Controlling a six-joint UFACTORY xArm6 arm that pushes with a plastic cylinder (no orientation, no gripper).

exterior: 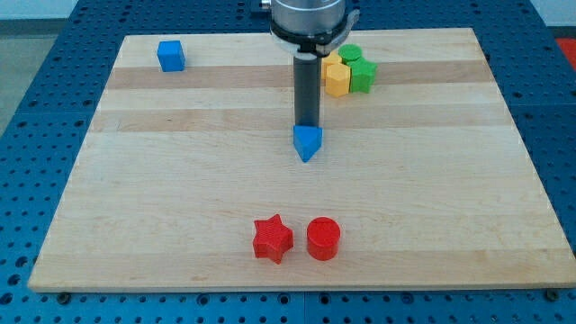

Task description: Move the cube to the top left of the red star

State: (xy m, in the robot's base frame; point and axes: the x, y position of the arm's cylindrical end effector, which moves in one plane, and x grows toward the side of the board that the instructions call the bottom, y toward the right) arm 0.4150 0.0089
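Board (180,180) of pale wood fills most of the scene, lying on a blue perforated table (27,162) that shows around its edges. Next in size is the arm's grey housing (309,20) at the far centre, from which the dark rod (308,90) drops straight down. I carry no claw, so nothing about me is open, closed or holding anything; my tip (308,124) meets the far side of a blue pointed block (308,142), apparently touching it, near the middle of the board.

Off to the right of the rod, at the far edge, sits a tight cluster: two yellow blocks (336,78) and two green blocks (360,74), pressed against one another, their exact shapes hard to make out.

At the near centre lie the red star (272,238) and, just to its right with a narrow gap between them, a red cylinder (323,238).

The blue cube (170,55) rests alone in the far left corner of the board, well apart from my tip, from the cluster and from the red star.
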